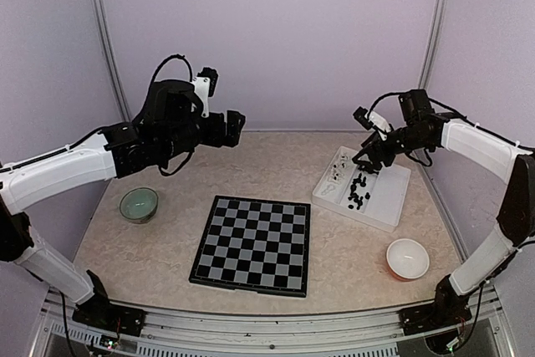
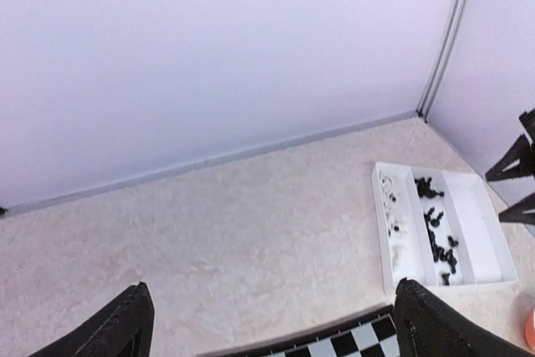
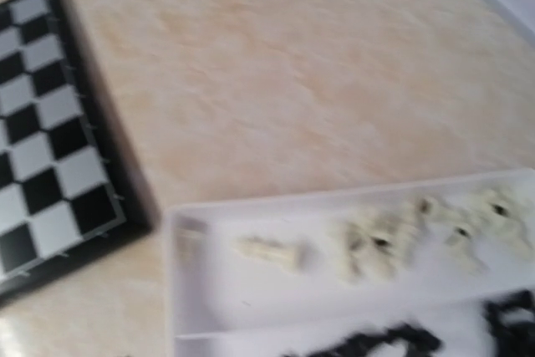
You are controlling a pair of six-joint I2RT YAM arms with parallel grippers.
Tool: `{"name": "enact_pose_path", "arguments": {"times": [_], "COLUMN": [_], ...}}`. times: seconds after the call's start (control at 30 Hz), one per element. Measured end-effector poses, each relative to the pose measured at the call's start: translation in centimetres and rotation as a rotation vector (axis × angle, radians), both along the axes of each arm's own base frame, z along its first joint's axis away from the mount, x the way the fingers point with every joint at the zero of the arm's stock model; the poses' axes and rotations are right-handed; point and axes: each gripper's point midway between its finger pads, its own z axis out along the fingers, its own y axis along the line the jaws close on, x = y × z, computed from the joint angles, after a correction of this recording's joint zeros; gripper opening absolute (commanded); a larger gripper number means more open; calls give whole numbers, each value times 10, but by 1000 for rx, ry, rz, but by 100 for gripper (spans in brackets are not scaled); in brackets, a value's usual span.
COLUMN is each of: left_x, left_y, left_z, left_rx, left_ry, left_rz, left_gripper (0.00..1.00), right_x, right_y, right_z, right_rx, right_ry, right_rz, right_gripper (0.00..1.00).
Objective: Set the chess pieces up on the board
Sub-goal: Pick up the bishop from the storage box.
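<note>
The top camera looks down from above and behind the arm bases [image 1: 109, 315] toward the back wall [image 1: 267, 39], wide enough for the whole table [image 1: 276, 165], the board [image 1: 253, 244] and the white compartment tray [image 1: 389, 196]. The left wrist camera sits high, looking out between its spread fingers [image 2: 117, 330]; the tray lies well ahead of those jaws, rightward. The right wrist camera hangs close over the tray's board-side corner, blurred. All three share tray and board.
</note>
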Motion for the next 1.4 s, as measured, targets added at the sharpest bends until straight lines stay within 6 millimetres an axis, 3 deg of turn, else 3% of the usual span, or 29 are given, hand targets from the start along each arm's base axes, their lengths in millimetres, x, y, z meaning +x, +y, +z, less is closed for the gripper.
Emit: {"name": "enact_pose_path", "arguments": {"times": [0.13, 0.2, 0.27, 0.37, 0.47, 0.57, 0.7, 0.8, 0.9, 1.07, 1.23, 1.4], "left_x": [26, 40, 56, 71, 71, 68, 51, 41, 44, 49, 48, 46], "left_y": [8, 13, 16, 30, 49, 56, 42, 23, 0, -20, -22, -22], "left_z": [31, 29, 19, -12, -45, -48, -38, -48, -52, -60, -71, -77], "left_rx": [-44, -42, -46, -28, 35, 128, 202, 273, 296, 244, 211, 202], "left_ry": [-165, -182, -176, -138, -105, -142, -238, -231, -188, -93, -18, 10], "left_rz": [39, 55, 45, 80, 168, 243, 260, 205, 128, -5, -62, -77], "left_gripper": [99, 99, 99, 99, 99, 99, 97, 84, 76, 72, 73, 73], "right_x": [7, 9, 12, 15, 18, 32, 64, 81, 92, 90, 86, 86], "right_y": [-13, -17, -20, -25, -33, -40, -52, -65, -70, -71, -70, -70], "right_z": [-4, -10, -17, -37, -62, -78, -93, -107, -121, -141, -145, -149], "right_rx": [-54, -86, -115, -172, -239, -283, -295, -289, -286, -281, -275, -275], "right_ry": [-14, -3, 10, 43, 101, 142, 172, 211, 253, 323, 353, 375], "right_rz": [-51, -66, -69, -70, -81, -103, -153, -197, -219, -222, -222, -225], "right_gripper": [70, 69, 65, 58, 51, 47, 46, 46, 47, 46, 36, 32]}}
